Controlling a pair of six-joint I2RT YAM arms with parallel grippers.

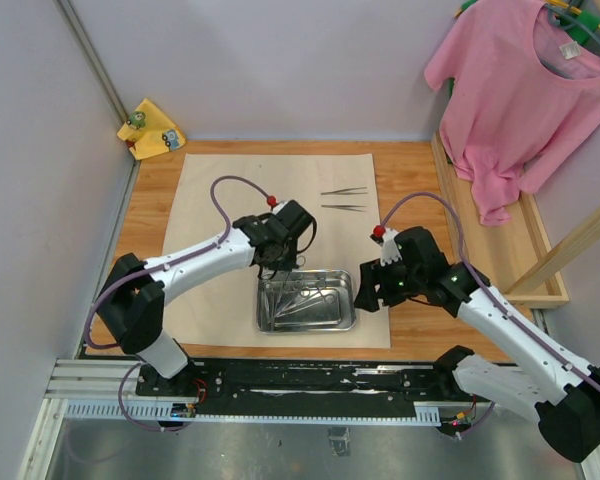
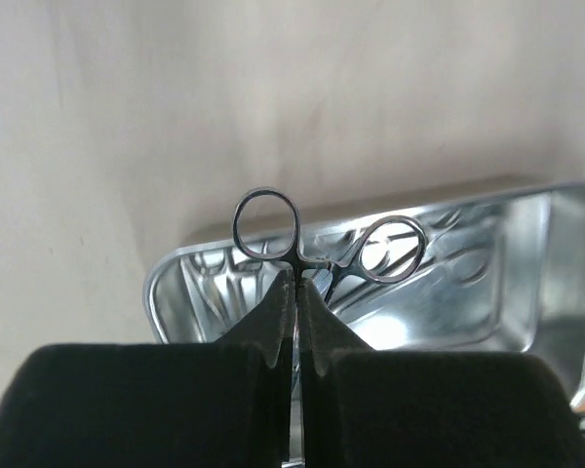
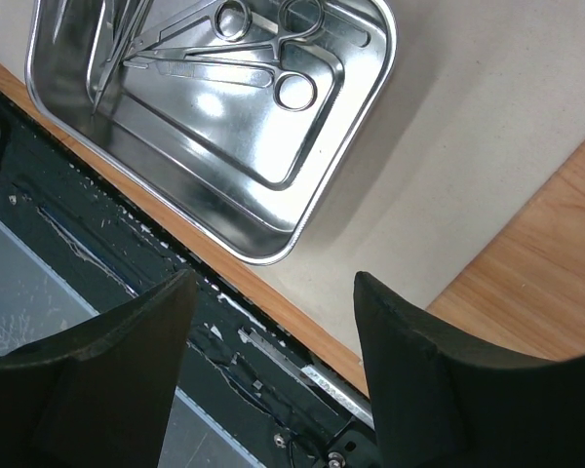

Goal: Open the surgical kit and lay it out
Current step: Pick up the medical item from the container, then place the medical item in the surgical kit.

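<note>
The beige cloth wrap (image 1: 270, 200) lies spread flat on the table. The steel tray (image 1: 270, 322) sits on its near edge, with ring-handled forceps (image 3: 273, 58) and slim tools inside. Two tweezers (image 1: 342, 192) lie side by side on the cloth farther back. My left gripper (image 1: 277, 268) is over the tray's far left corner, shut on a ring-handled forceps (image 2: 265, 222) whose rings stick out past the fingertips above the tray (image 2: 487, 273). My right gripper (image 1: 372, 290) is open and empty, just right of the tray (image 3: 351, 146), above the cloth's right edge.
A pink T-shirt (image 1: 520, 90) hangs at the back right over a wooden tray (image 1: 540, 250). A small yellow cloth (image 1: 152, 128) lies at the back left corner. A black rail (image 3: 127, 283) runs along the table's near edge. Walls close in left and back.
</note>
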